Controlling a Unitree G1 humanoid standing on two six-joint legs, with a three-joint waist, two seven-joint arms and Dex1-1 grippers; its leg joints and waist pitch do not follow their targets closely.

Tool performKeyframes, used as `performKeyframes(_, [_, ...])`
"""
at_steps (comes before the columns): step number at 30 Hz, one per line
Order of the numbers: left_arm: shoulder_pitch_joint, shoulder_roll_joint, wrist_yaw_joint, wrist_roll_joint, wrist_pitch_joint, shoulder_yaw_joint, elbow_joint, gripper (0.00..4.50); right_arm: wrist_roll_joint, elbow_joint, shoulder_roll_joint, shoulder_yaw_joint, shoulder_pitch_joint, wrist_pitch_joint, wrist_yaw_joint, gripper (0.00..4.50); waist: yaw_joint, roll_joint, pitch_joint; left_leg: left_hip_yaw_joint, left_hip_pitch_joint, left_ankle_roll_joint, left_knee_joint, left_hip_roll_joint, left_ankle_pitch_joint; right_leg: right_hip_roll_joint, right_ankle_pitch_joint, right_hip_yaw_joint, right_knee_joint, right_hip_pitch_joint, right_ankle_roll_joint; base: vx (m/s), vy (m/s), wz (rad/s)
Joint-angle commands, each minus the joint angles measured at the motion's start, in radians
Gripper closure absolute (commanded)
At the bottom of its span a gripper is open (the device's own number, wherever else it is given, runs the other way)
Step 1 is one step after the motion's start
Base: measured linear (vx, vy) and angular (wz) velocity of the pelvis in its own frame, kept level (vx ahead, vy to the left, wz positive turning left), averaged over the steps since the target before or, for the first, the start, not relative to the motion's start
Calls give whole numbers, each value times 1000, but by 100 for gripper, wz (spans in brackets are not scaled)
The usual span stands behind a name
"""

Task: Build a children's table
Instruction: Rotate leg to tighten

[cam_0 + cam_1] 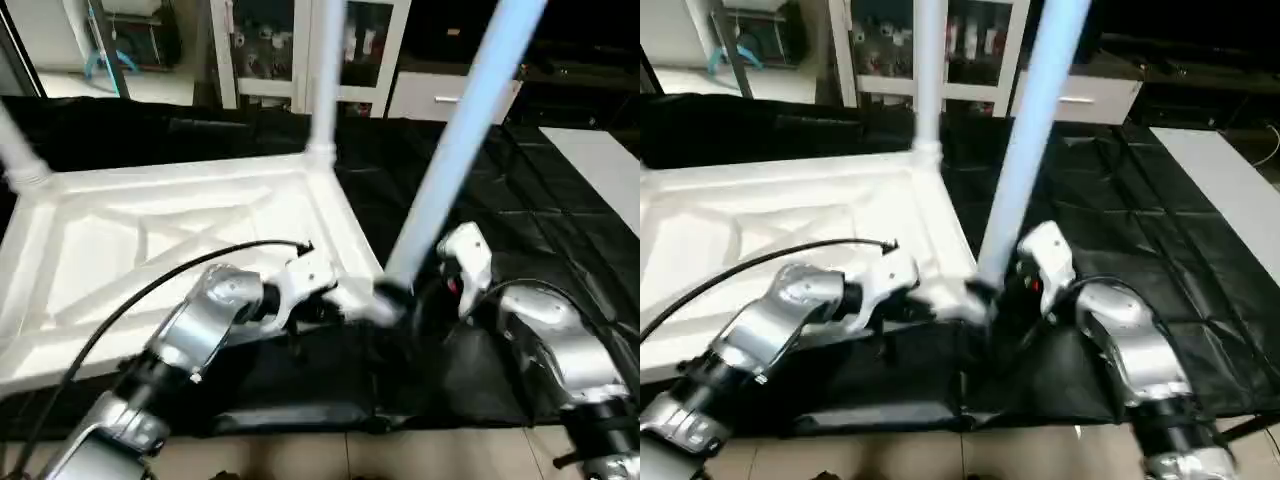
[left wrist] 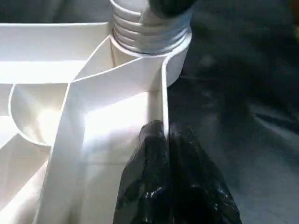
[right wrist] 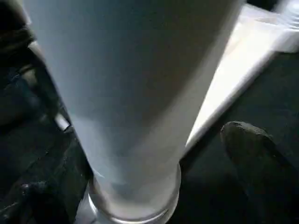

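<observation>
Lying ribs-up on the black sheet, the tabletop (image 1: 150, 240) exposes its corner sockets. At its five-o'clock corner, the left gripper (image 2: 164, 140) pinches the rim (image 2: 163, 100) to steady it while the right gripper (image 3: 154, 154), fingers spread, flanks the leaning leg (image 1: 450, 150).

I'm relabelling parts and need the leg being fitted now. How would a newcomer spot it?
Find the upturned white tabletop on the black sheet. At its near corner, between the robot's two hands, stands a pale tube leg. Unlike the upright leg at the far corner, it leans steeply.
</observation>
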Motion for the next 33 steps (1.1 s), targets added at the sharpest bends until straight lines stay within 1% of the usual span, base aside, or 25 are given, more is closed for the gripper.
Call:
performKeyframes(1, [17,8,-65,-31,-2,-33,-31,450,-24,21,-48,-5,-3,2,35,5,-4,1,-55,-10,14,29,-77,28,-318,-37,-356,33,-66,49,-164,0,0,0])
performKeyframes(2, [23,18,-76,-29,-3,-38,-39,450,-16,26,-60,2,-5,12,65,5,-5,0,-54,-10,13,28,-77,27,-321,-37,-371,33,-68,49,-159,0,0,0])
performKeyframes(3, [28,27,-83,-32,0,-40,-48,450,0,37,-71,17,-10,15,121,5,-4,-5,-55,-11,13,29,-76,27,-319,-39,-388,32,-68,50,-155,0,0,0])
performKeyframes(4, [30,29,-83,-34,3,-39,-52,450,6,40,-74,23,-11,16,141,5,-3,-3,-55,-11,13,29,-75,27,-319,-39,-392,33,-68,49,-154,0,0,0])
performKeyframes(5, [32,30,-85,-34,5,-37,-56,450,6,49,-72,29,-13,8,157,5,-5,-6,-55,-11,12,31,-75,27,-319,-39,-395,32,-70,49,-153,0,0,0])
performKeyframes(6, [32,31,-86,-34,5,-37,-56,450,6,52,-70,31,-14,6,160,5,-5,-6,-55,-11,12,30,-75,26,-316,-39,-398,32,-70,48,-152,0,0,0])
performKeyframes(7, [32,31,-88,-33,5,-36,-55,450,5,62,-65,36,-18,-1,170,5,-5,-11,-56,-11,12,31,-74,27,-311,-39,-397,32,-70,48,-152,0,0,0])
performKeyframes(8, [32,31,-89,-33,5,-35,-55,450,5,65,-64,38,-19,-3,172,5,-4,-9,-56,-11,12,31,-73,26,-302,-39,-393,32,-68,48,-153,0,0,0])
performKeyframes(9, [33,37,-94,-38,12,-38,-61,450,-7,90,-53,53,-28,-28,180,5,-4,-9,-57,-11,12,29,-73,27,-296,-39,-385,32,-67,48,-155,0,0,0])
performKeyframes(11, [34,40,-99,-40,14,-40,-64,450,-13,108,-47,61,-35,-37,186,5,-5,-8,-57,-12,11,28,-73,26,-292,-39,-374,31,-64,49,-161,0,0,0])
performKeyframes(12, [34,46,-104,-43,16,-43,-69,450,-26,145,-36,70,-50,-59,190,21,-5,-8,-57,-11,11,26,-73,26,-293,-39,-372,31,-64,48,-162,0,0,0])
performKeyframes(13, [34,47,-105,-44,17,-44,-70,450,-29,155,-33,73,-55,-64,191,21,-6,-7,-58,-11,11,25,-72,25,-292,-39,-370,31,-64,48,-165,0,0,0])
performKeyframes(14, [33,50,-108,-45,18,-46,-72,450,-37,178,-26,80,-66,-80,200,21,-7,-8,-59,-11,10,25,-72,25,-290,-38,-359,31,-64,51,-168,0,0,0])
performKeyframes(15, [32,53,-111,-46,19,-48,-74,450,-52,200,-23,91,-74,-103,212,21,-7,-8,-61,-11,11,26,-71,25,-286,-38,-342,30,-61,50,-177,0,0,0])
performKeyframes(16, [32,53,-113,-45,19,-49,-73,450,-63,212,-22,102,-77,-120,221,48,-7,-7,-61,-11,10,27,-71,25,-277,-37,-325,30,-58,53,-183,0,0,0])
performKeyframes(18, [31,53,-115,-43,18,-50,-72,450,-73,228,-20,112,-81,-137,229,54,-8,-8,-61,-10,10,28,-70,25,-273,-36,-311,31,-57,53,-189,0,0,0])
performKeyframes(20, [31,53,-115,-42,18,-51,-72,450,-77,243,-16,116,-87,-148,231,62,-9,-8,-59,-10,11,30,-71,25,-284,-36,-327,30,-59,53,-187,0,0,0])
performKeyframes(21, [30,54,-115,-43,19,-52,-73,450,-75,257,-9,113,-96,-155,227,85,-10,-8,-59,-10,10,29,-71,25,-290,-37,-341,31,-60,53,-184,0,0,0])
performKeyframes(25, [30,57,-112,-47,22,-56,-75,450,-73,280,1,105,-110,-180,230,104,-15,-8,-58,-13,10,22,-73,25,-315,-37,-380,29,-64,53,-171,0,0,0])
performKeyframes(26, [30,58,-111,-47,22,-56,-75,450,-73,283,2,105,-111,-183,232,116,-16,-12,-58,-13,11,22,-72,25,-320,-37,-387,29,-66,51,-169,0,0,0])
performKeyframes(27, [32,59,-111,-49,23,-58,-77,450,-72,287,2,104,-112,-189,237,127,-18,-11,-57,-14,11,22,-72,25,-325,-37,-401,29,-67,50,-166,0,0,0])
performKeyframes(29, [35,62,-114,-50,25,-59,-80,450,-72,294,2,103,-110,-201,245,135,-19,-11,-59,-14,11,24,-71,26,-319,-37,-389,29,-65,51,-168,0,0,0])
performKeyframes(32, [39,65,-116,-49,24,-62,-81,450,-68,300,5,97,-102,-214,257,164,-20,-10,-60,-13,10,28,-71,26,-303,-36,-358,29,-61,52,-180,0,0,0])
performKeyframes(33, [39,65,-116,-49,24,-62,-81,450,-64,300,7,94,-99,-215,259,166,-20,-11,-60,-13,10,29,-71,26,-298,-36,-346,30,-60,53,-184,0,0,0])
